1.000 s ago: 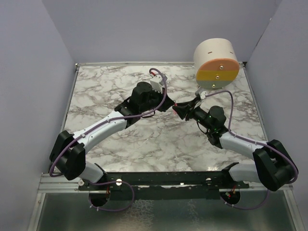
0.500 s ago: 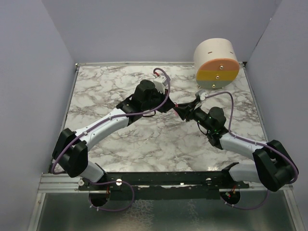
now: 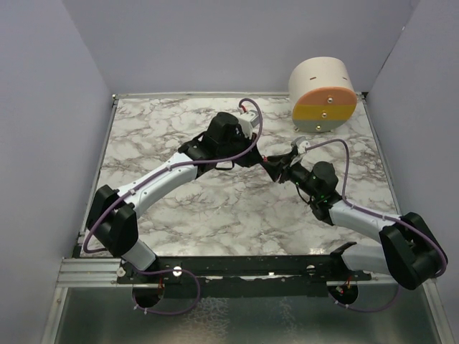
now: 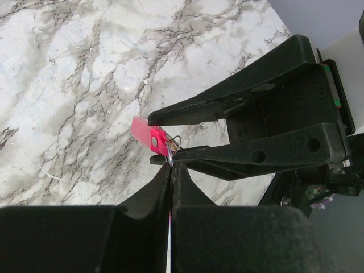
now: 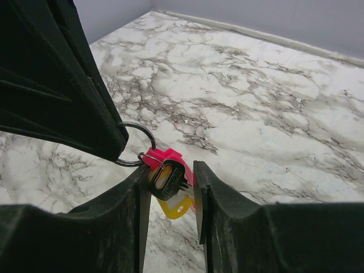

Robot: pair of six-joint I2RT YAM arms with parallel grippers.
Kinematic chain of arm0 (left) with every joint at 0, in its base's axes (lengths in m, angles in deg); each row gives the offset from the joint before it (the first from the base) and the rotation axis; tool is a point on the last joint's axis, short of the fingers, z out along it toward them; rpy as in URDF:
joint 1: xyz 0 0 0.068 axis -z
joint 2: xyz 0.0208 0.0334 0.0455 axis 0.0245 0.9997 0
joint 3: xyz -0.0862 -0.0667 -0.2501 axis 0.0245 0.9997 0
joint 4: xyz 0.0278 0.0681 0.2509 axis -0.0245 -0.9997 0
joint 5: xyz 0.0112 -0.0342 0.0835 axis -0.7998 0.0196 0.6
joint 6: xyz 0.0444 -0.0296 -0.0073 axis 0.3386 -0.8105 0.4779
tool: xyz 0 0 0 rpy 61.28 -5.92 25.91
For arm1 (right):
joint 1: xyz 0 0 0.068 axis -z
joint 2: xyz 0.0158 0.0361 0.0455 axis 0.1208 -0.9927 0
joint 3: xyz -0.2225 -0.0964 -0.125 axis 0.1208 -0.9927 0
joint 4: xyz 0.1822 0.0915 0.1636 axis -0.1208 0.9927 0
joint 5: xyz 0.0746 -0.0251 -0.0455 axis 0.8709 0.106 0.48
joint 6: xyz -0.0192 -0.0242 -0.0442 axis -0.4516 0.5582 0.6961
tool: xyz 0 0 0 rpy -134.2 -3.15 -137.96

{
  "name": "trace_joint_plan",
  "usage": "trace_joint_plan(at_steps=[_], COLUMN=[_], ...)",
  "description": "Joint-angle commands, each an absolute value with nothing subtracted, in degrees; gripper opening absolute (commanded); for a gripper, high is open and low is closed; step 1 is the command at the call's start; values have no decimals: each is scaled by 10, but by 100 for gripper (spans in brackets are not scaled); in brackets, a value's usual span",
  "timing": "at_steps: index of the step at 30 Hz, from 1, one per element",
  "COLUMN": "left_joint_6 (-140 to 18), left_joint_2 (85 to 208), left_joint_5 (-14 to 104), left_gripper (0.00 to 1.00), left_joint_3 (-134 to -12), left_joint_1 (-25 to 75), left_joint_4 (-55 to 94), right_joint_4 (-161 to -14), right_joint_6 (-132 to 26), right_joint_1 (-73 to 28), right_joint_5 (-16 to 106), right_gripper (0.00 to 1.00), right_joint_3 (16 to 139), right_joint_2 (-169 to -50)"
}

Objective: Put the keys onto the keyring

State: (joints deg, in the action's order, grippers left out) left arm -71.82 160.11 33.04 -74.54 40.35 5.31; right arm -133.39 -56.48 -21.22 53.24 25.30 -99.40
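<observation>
The left tool (image 4: 171, 168) is clamped shut on the thin metal keyring (image 5: 139, 124), steadying it above the marble tabletop (image 5: 256, 102). The right tool (image 5: 170, 169), jaws partly apart, seems to pinch the flat pink key (image 4: 145, 132) and the yellow-headed key (image 5: 170, 209) right at the ring, probably to thread them on.

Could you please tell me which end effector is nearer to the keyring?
Left. The left end effector pinches the keyring itself; the right end effector holds the keys just beside it.
</observation>
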Motion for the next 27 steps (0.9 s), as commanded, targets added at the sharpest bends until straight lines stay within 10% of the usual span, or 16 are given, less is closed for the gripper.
trace_joint_plan(at_steps=[1, 27], left_joint_6=[-692, -635], left_joint_2=[1618, 1677], left_joint_5=[287, 262], left_gripper=[0, 0], left_joint_3=[-780, -869], left_joint_1=[412, 401], left_joint_4=[-24, -156], right_joint_4=[-1339, -1323], right_joint_6=[-537, -533], right_joint_1=[-211, -211], right_joint_5=[504, 465], right_gripper=[36, 41], right_joint_3=[248, 244], right_joint_2=[-978, -966])
